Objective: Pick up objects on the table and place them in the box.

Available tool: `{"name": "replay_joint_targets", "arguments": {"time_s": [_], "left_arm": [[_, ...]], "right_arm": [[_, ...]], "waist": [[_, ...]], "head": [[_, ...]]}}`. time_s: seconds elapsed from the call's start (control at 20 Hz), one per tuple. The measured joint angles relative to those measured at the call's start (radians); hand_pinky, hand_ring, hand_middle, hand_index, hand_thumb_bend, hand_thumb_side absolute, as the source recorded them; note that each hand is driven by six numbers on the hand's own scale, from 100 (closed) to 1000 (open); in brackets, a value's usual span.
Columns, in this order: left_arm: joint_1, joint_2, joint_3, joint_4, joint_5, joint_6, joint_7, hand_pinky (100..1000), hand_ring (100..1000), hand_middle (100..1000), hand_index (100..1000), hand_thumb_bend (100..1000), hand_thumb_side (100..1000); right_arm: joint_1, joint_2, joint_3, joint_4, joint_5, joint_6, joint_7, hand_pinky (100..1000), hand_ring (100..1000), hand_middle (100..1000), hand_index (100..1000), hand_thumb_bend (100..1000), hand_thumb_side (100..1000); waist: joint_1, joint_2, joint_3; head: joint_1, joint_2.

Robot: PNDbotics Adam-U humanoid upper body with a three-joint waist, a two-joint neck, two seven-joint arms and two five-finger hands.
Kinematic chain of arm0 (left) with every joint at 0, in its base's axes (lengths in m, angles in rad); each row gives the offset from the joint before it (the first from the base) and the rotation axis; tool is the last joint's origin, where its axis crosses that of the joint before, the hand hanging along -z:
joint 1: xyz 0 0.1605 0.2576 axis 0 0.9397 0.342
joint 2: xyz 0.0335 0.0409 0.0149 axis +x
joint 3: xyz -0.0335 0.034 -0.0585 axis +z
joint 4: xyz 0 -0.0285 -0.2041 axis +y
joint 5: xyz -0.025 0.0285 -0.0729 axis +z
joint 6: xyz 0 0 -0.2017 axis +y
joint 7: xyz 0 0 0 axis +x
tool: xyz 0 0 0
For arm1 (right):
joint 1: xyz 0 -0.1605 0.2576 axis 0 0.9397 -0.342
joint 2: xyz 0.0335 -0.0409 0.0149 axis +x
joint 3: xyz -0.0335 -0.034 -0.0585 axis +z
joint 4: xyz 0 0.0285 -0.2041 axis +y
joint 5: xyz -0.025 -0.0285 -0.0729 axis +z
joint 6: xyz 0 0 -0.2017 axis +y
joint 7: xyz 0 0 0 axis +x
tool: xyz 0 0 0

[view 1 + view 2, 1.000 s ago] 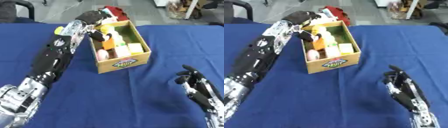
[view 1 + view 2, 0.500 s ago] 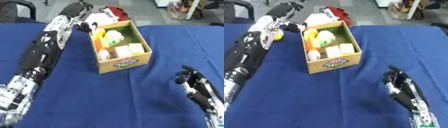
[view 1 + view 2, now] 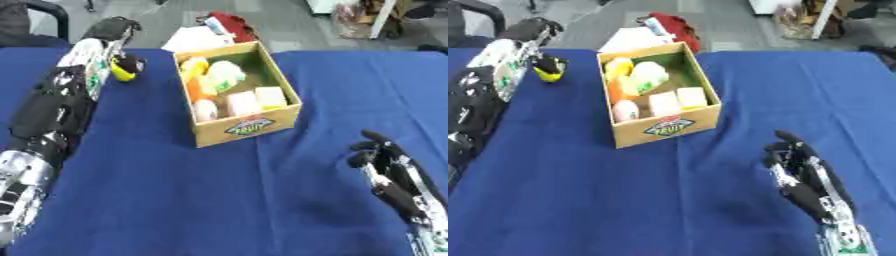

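1 second ago your left hand (image 3: 112, 31) hung over the box (image 3: 248, 125); it has since swung out toward the table's (image 3: 175, 200) far left corner, fingers curled over a yellow object (image 3: 122, 74) with a dark patch, lying on the blue cloth. Your box, cardboard with a green lining, holds several yellow, orange and pale items. Your right hand (image 3: 802, 175) stays near the near right edge, fingers relaxed and apart.

Cardboard box (image 3: 677, 125) of small items on blue table (image 3: 623, 200); left hand (image 3: 531, 35) over yellow object (image 3: 549, 75); right hand (image 3: 802, 172) open, lower right.
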Motion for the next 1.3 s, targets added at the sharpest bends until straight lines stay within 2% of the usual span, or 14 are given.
{"name": "replay_joint_targets", "arguments": {"time_s": [0.2, 0.6, 0.8, 0.9, 1.0, 1.1, 1.3], "left_arm": [[0.011, 0.004, 0.012, 0.023, -0.022, 0.038, 0.033, 753, 683, 772, 910, 322, 185], [0.04, 0.029, 0.023, 0.033, -0.03, 0.09, 0.125, 747, 675, 768, 901, 302, 187], [0.053, 0.03, 0.023, 0.052, -0.031, 0.103, 0.123, 736, 665, 762, 885, 335, 198], [0.059, 0.03, 0.023, 0.062, -0.04, 0.112, 0.114, 721, 634, 739, 865, 341, 196], [0.063, 0.03, 0.023, 0.068, -0.055, 0.12, 0.11, 701, 600, 683, 822, 337, 190], [0.064, 0.03, 0.023, 0.07, -0.07, 0.127, 0.115, 666, 537, 585, 762, 323, 178], [0.066, 0.03, 0.022, 0.069, -0.103, 0.143, 0.148, 629, 479, 501, 698, 313, 161]], "right_arm": [[0.0, 0.0, 0.0, 0.0, 0.0, 0.001, 0.001, 658, 624, 667, 904, 100, 378], [-0.002, 0.0, 0.001, 0.0, 0.0, 0.001, 0.002, 659, 625, 667, 905, 100, 380], [-0.006, 0.0, 0.001, 0.0, 0.0, 0.001, 0.003, 659, 625, 666, 905, 100, 384], [-0.008, 0.0, 0.001, 0.0, 0.0, 0.001, 0.003, 659, 625, 666, 905, 100, 386], [-0.009, 0.0, 0.001, 0.0, 0.0, 0.0, 0.003, 659, 625, 666, 905, 100, 386], [-0.009, 0.0, 0.001, 0.0, 0.0, 0.0, 0.003, 659, 625, 666, 905, 100, 387], [-0.009, 0.0, 0.001, 0.0, 0.0, 0.0, 0.003, 659, 625, 666, 905, 100, 386]], "waist": [[0.0, 0.003, -0.001], [0.0, 0.032, -0.023], [0.0, 0.041, -0.028], [0.0, 0.042, -0.028], [0.0, 0.042, -0.028], [0.0, 0.042, -0.028], [0.0, 0.042, -0.023]], "head": [[-0.001, -0.007], [0.021, -0.034], [0.031, -0.042], [0.036, -0.043], [0.039, -0.045], [0.042, -0.05], [0.043, -0.051]]}}
